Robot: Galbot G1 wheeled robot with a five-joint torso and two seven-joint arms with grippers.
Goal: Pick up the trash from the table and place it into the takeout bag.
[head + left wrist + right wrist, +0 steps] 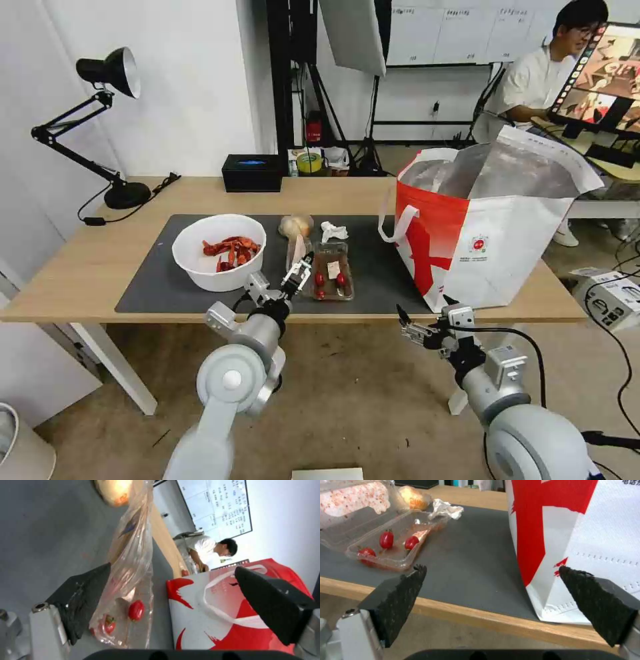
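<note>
Left gripper [298,272], jaws wide, sits at the clear plastic clamshell tray [331,271] — its raised lid edge — nearer than the right gripper [408,325].

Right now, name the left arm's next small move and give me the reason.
Probably ease the left gripper to the right, jaws still open, to push the raised lid of the clamshell tray shut. Its fingers are open beside that lid, touching nothing, and the takeout bag stands open to the right. The right gripper hangs open at the table edge.
</note>
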